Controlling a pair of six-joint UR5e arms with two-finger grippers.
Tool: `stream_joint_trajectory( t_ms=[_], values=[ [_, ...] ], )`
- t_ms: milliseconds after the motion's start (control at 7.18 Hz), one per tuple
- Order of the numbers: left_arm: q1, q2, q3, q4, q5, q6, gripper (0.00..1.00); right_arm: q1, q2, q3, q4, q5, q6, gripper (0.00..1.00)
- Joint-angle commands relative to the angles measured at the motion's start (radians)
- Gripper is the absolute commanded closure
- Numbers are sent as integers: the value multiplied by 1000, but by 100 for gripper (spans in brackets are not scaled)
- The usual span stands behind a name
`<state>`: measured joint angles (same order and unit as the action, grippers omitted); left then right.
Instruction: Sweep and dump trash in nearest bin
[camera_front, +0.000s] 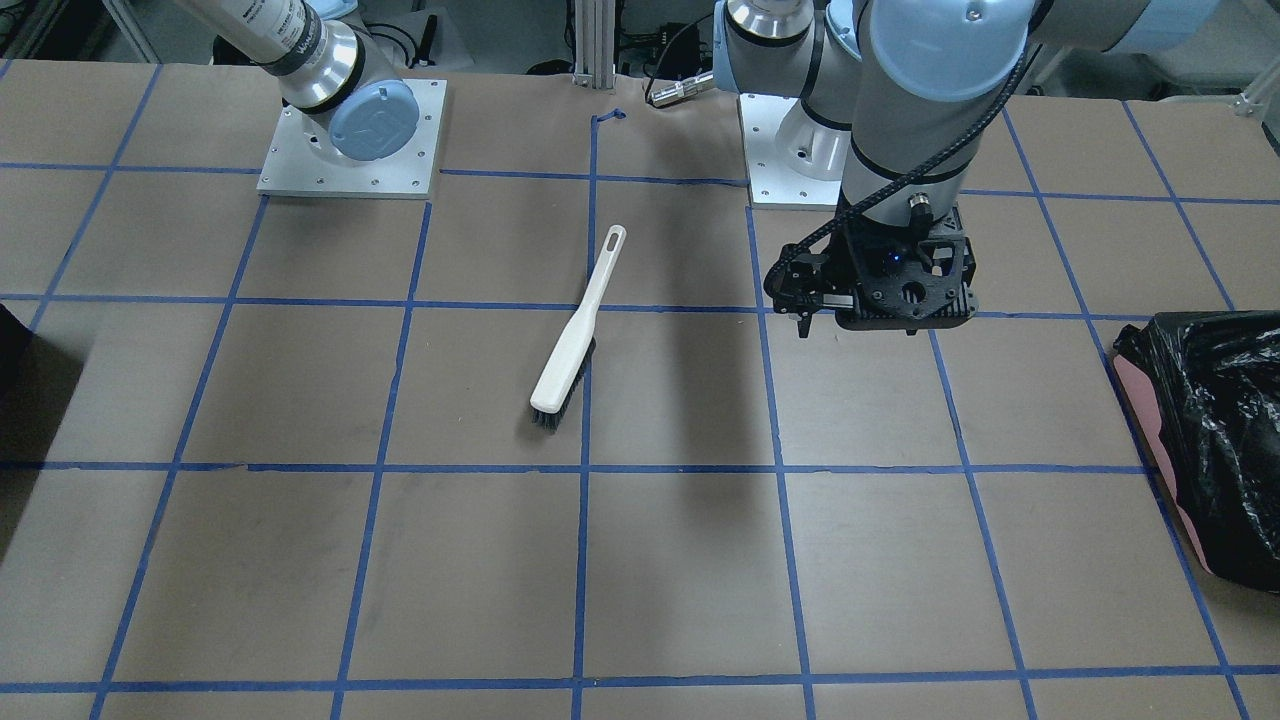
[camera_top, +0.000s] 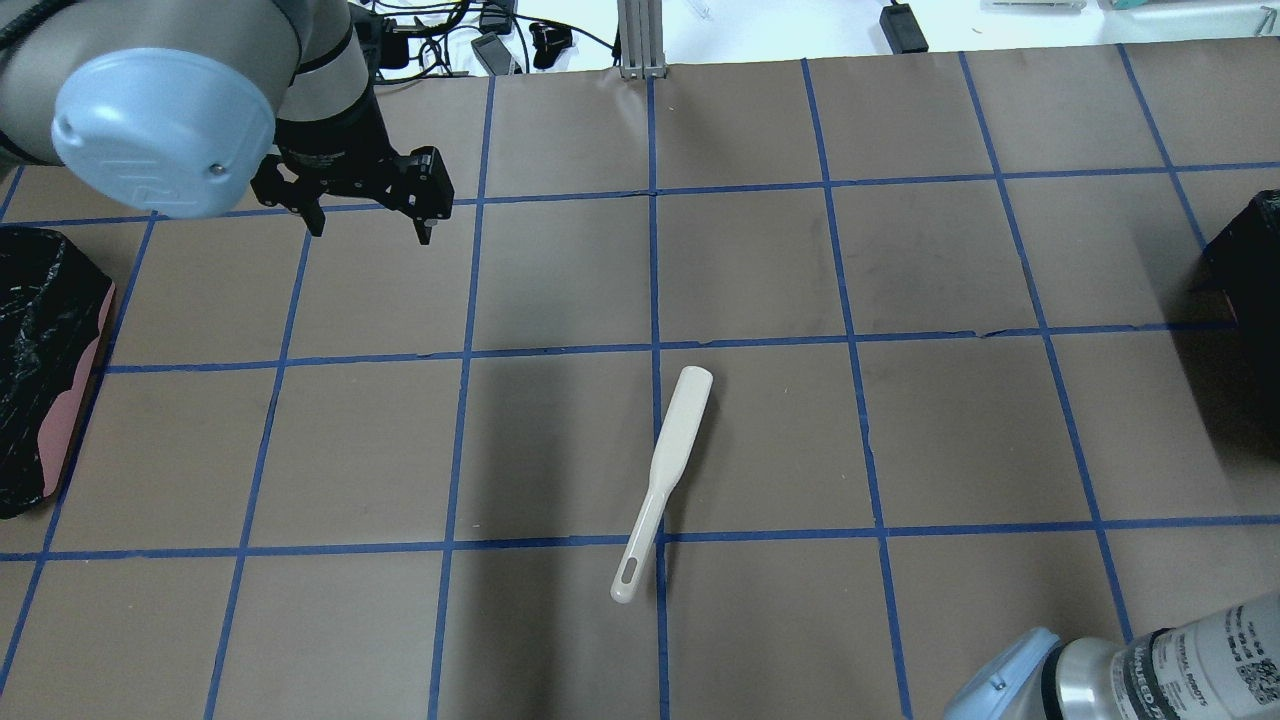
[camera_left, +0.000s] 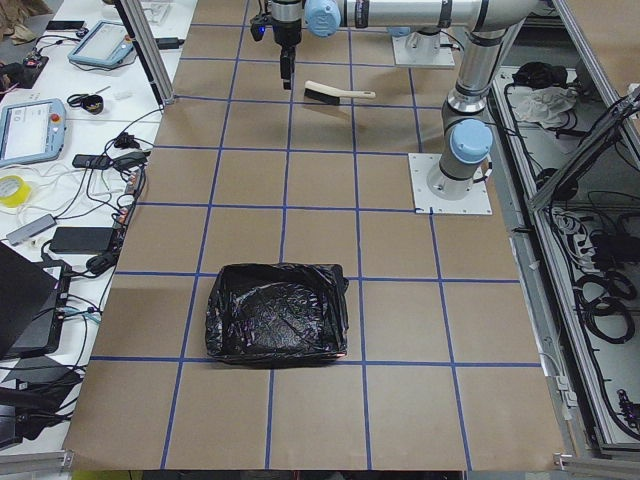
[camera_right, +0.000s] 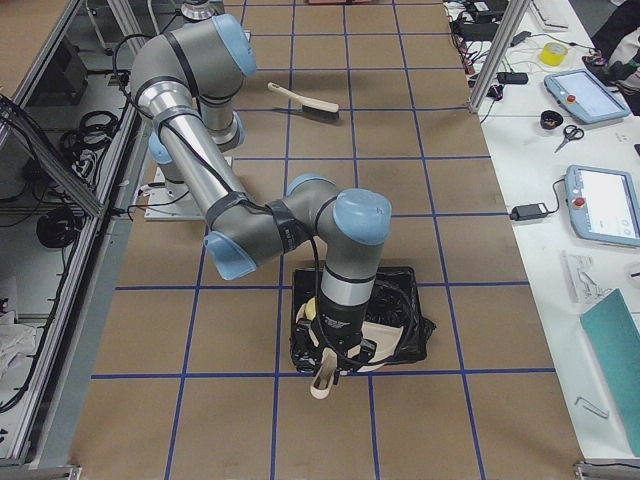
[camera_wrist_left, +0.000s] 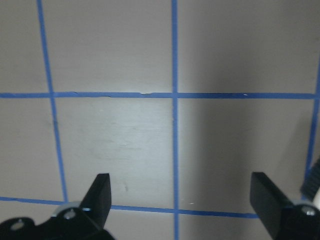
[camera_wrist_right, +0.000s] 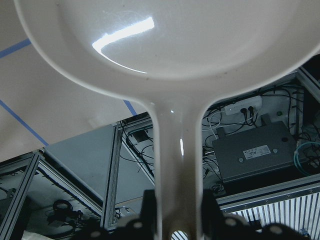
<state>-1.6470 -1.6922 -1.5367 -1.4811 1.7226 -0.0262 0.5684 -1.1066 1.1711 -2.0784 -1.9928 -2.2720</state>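
None of the trash pieces shows clearly in any view. My left gripper (camera_top: 366, 228) is open and empty and hangs above bare table left of centre in the overhead view; it also shows in the front view (camera_front: 880, 320) and in its wrist view (camera_wrist_left: 182, 200). My right gripper (camera_wrist_right: 177, 212) is shut on the handle of a white dustpan (camera_wrist_right: 165, 40). In the right side view that gripper (camera_right: 335, 365) holds the dustpan (camera_right: 324, 383) over a black-lined bin (camera_right: 405, 318). The white brush (camera_top: 665, 478) lies loose mid-table, apart from both grippers.
A second black-bagged bin (camera_top: 45, 370) stands at the table's left end, below my left gripper in the overhead view; it also shows in the front view (camera_front: 1210, 440). The right bin (camera_top: 1250, 260) is at the overhead view's right edge. Blue tape lines grid the brown table.
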Motion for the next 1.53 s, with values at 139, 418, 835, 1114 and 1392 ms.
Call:
stream_joint_trajectory(
  t_ms=[139,418,835,1114,1392],
  values=[
    [26,12,0,-30,-74,11,0,33,-16,2,-8,-43,17,100],
    [29,19,4,-27,-77,9,0,34,-16,2,-9,-43,25,100],
    [32,54,6,-51,-124,6,0,45,-22,4,-52,-90,66,100],
    [38,65,-5,-51,-118,11,0,64,-25,9,-72,-115,66,100],
    [38,71,-6,-91,-113,8,0,65,-62,44,-81,-170,112,100]
  ],
)
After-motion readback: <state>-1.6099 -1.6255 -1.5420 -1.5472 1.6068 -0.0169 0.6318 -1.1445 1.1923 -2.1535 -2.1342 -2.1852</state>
